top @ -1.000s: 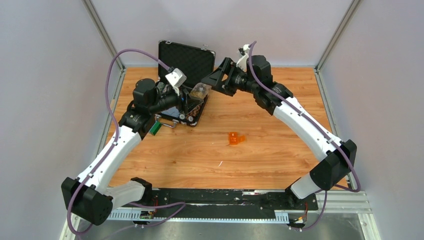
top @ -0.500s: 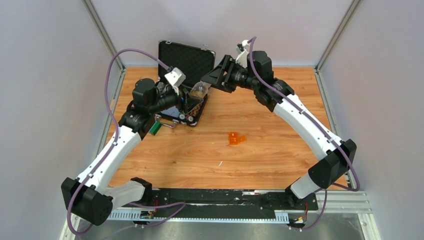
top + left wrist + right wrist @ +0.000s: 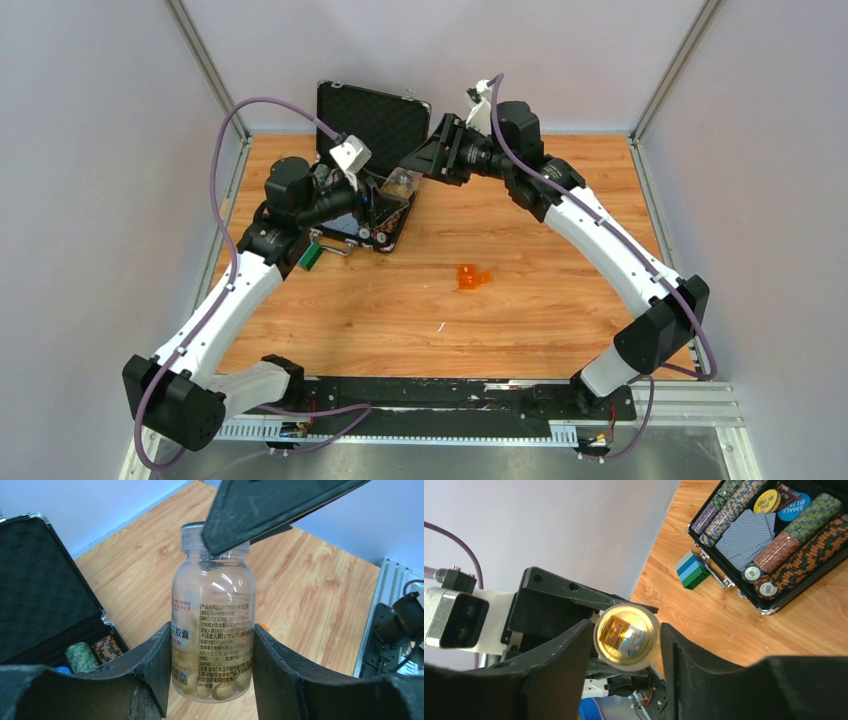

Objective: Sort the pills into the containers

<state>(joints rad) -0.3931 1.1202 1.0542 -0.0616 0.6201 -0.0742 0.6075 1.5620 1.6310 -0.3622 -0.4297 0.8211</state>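
A clear pill bottle (image 3: pixel 400 183) with a printed label and yellow capsules at its bottom is held above the black case's front edge. My left gripper (image 3: pixel 385 197) is shut on the bottle's body (image 3: pixel 212 605), its fingers pressing both sides. My right gripper (image 3: pixel 412 165) is closed round the bottle's clear cap (image 3: pixel 626 637); one of its black fingers (image 3: pixel 250 505) covers the cap in the left wrist view. The containers, a tiny translucent orange box (image 3: pixel 470 277), lie alone on the wooden table, apart from both grippers.
An open black foam-lined case (image 3: pixel 372 118) stands at the back left, holding striped chip rows and cards (image 3: pixel 749 530). A blue and green block (image 3: pixel 311 257) lies beside the case's front left, also in the right wrist view (image 3: pixel 691 569). A small white scrap (image 3: pixel 440 326) lies near the front.
My right wrist has turned on the bottle's cap and shifted slightly back and left. The left arm and the bottle have stayed in place.
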